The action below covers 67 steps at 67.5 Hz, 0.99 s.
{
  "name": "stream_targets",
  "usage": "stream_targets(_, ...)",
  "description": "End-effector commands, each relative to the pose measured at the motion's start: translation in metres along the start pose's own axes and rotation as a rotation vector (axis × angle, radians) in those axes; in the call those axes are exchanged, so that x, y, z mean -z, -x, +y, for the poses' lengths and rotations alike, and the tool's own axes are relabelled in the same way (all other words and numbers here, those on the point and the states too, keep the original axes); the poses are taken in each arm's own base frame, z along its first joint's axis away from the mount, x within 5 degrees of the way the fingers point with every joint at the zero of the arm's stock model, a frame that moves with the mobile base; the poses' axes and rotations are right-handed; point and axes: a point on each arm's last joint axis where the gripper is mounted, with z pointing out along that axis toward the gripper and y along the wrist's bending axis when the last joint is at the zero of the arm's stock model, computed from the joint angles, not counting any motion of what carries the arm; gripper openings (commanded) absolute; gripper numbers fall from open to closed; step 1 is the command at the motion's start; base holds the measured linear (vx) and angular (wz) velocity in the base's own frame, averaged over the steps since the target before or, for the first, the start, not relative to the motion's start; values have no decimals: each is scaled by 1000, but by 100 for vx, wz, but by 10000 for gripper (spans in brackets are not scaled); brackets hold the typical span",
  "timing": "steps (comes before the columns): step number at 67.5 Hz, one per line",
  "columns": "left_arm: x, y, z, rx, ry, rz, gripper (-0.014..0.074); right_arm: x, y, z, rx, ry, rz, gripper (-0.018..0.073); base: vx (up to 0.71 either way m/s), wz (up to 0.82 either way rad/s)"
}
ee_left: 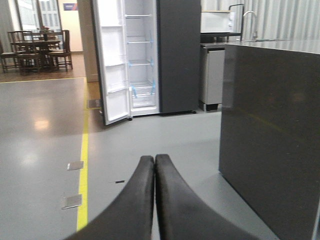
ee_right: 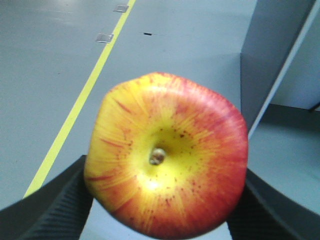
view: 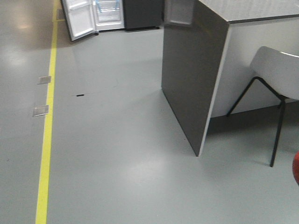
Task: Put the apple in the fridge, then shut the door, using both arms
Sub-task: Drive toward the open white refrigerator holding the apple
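A red and yellow apple [ee_right: 167, 155] fills the right wrist view, stem dimple facing the camera, with my right gripper [ee_right: 160, 200] shut on it, a ribbed finger [ee_right: 55, 210] on each side. A red sliver of the apple [view: 296, 169] shows at the right edge of the front view. My left gripper [ee_left: 154, 160] is shut and empty, its black fingers pressed together, pointing across the floor. The fridge [ee_left: 142, 60] stands far ahead, white inside with glass shelves and blue tape. Its door [ee_left: 111, 65] hangs open to the left. In the front view the fridge [view: 108, 14] sits at the top left.
A dark grey counter block [view: 194, 74] stands to the right, with a white chair [view: 275, 74] on black legs beside it. A yellow floor line [view: 46, 130] runs toward the fridge, with metal floor plates [view: 41, 110] next to it. Dining chairs [ee_left: 35, 50] stand far left.
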Motion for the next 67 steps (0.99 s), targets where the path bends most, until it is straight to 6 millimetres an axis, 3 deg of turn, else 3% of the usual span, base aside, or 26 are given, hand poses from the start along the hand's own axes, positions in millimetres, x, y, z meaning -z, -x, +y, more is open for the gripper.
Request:
stream_targets(1, 0, -2, 0, 16, -5, -61, -6, 4, 13, 0, 11, -1, -92, 360, 0, 28)
stream_targets(67, 0, -2, 0, 16, -5, -61, -6, 4, 13, 0, 11, -1, -92, 360, 4, 26)
